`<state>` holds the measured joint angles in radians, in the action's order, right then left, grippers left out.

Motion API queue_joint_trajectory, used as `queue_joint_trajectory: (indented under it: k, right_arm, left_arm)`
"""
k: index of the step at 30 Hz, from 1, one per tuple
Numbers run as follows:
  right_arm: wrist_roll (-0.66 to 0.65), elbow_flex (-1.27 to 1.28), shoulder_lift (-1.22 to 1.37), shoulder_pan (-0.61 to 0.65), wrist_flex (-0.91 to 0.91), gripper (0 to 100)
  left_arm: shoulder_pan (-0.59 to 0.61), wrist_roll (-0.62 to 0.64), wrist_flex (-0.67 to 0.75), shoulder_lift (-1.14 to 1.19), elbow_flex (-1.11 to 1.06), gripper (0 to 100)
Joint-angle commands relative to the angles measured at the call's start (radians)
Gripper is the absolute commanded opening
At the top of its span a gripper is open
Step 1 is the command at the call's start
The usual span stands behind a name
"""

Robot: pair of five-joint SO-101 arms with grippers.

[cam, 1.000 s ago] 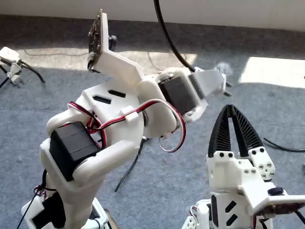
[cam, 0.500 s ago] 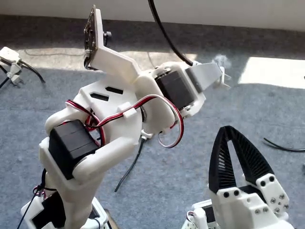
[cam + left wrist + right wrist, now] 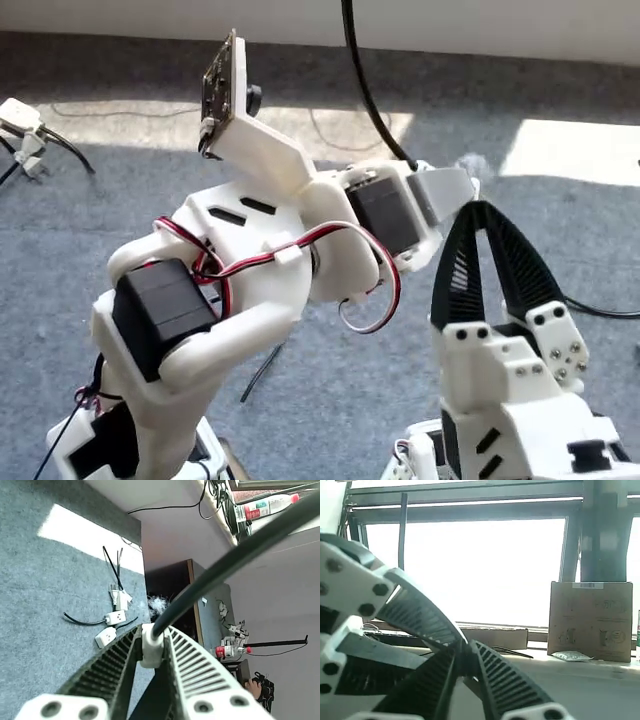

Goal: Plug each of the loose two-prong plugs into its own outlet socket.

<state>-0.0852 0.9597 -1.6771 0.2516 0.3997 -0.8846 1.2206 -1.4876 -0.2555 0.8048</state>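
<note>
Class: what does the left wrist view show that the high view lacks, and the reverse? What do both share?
Left wrist view: the white plug clamped in the left end effector, and two white outlet sockets on the grey carpet. High view: the right end effector, shut and empty, and a white connector with dark cables. Shared: the black cable leaving the left end effector, and the carpet.

Left wrist view: the plug [image 3: 150, 652], pinched in the left claw [image 3: 154, 632], keeps its prongs hidden between the fingers. Its black cable [image 3: 235, 555] is cut off at the frame edge. The outlet sockets [image 3: 115, 617] are too small for their slots to be made out. High view: the left arm's wrist block [image 3: 385, 212] leaves that claw's fingertips in sight. A white fitting [image 3: 22, 125] is cut by the edge, its kind unclear.
</note>
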Motion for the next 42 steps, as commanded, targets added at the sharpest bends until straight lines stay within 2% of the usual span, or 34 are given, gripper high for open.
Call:
queue_joint_trajectory:
  k: [1, 7, 12, 15, 21, 31, 39, 42]
  right_arm:
    - [0.003, 0.070, 0.097, -0.062, -0.124, 2.9]
    - [0.143, 0.153, 0.163, -0.189, -0.240, 2.9]
    - [0.158, 0.147, 0.113, -0.222, -0.229, 2.9]
    - [0.161, 0.085, 0.001, -0.205, -0.137, 2.9]
    - [0.153, -0.051, -0.165, -0.056, 0.065, 2.9]
    - [0.160, -0.286, -0.159, -0.051, 0.257, 2.9]
    - [0.153, -0.260, -0.153, -0.051, 0.260, 2.9]
    - [0.153, -0.191, -0.153, -0.051, 0.206, 2.9]
  left_arm:
    - [-0.019, 0.000, -0.005, -0.021, 0.005, 1]
    - [-0.022, -0.002, -0.003, -0.021, 0.005, 1]
    - [-0.018, -0.002, 0.005, -0.013, 0.001, 1]
    - [-0.018, -0.002, 0.006, -0.010, 0.001, 1]
    - [-0.018, 0.000, 0.115, -0.012, 0.001, 1]
    - [0.008, 0.000, 0.135, -0.012, 0.002, 1]
    - [0.002, 0.000, 0.132, -0.018, 0.004, 1]
    - [0.002, 0.041, 0.129, -0.019, 0.004, 1]
